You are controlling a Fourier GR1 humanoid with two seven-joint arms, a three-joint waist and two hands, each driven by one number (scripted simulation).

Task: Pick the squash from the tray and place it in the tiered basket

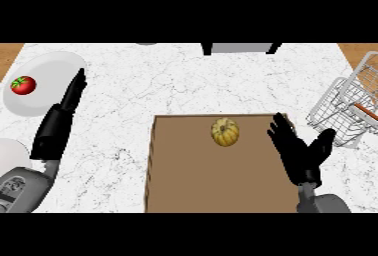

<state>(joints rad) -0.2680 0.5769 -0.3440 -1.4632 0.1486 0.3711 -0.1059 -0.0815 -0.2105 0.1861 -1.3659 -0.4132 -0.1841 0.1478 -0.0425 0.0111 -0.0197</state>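
marble counter point(184, 85) | squash point(225, 132) on tray point(214, 185) | R hand point(299, 150) open beside

The squash point(225, 132) is small, yellow-orange and ribbed, lying in the far middle part of the tray point(192, 190), near its back rim. The tray is a flat brown rectangle with low walls. The basket point(345, 107), of white wire, stands off to the tray's right, well apart from the squash.

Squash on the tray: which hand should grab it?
Right. The right hand is open over the tray, just beside the squash, with the tiered basket on its side. The left hand lies off the tray near the plate.
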